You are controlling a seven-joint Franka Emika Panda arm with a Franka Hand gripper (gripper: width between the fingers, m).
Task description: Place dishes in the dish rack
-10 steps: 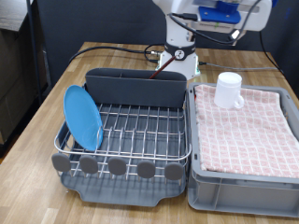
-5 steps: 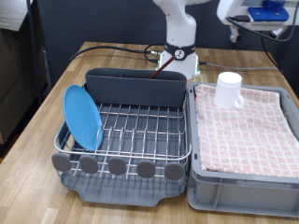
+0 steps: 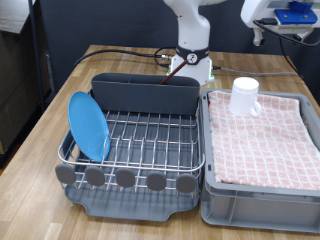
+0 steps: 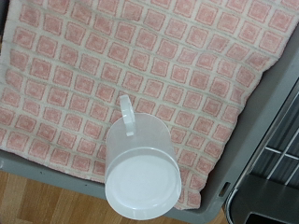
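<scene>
The round light-blue plate (image 3: 88, 125) stands on edge in the silver wire dish rack (image 3: 150, 140), at the exterior view's left side of it. The white mug (image 3: 246, 96) stands upside down on the pink checkered cloth (image 3: 265, 135) in the grey crate. In the wrist view the mug (image 4: 140, 166) is seen from above with its handle (image 4: 124, 107) over the cloth. The robot's hand (image 3: 284, 16) hangs high at the exterior view's top right, above the crate, and its fingers are open. A brown wooden handle sticks up from the rack's tall grey compartment.
The rack's tall grey compartment (image 3: 145, 92) runs along its far side and round grey discs (image 3: 125, 178) along its near side. The grey crate (image 3: 262, 195) sits against the rack at the exterior view's right. A rack corner (image 4: 278, 154) shows in the wrist view.
The robot's hand has swung toward the exterior view's right. Plate and mug have not moved.
</scene>
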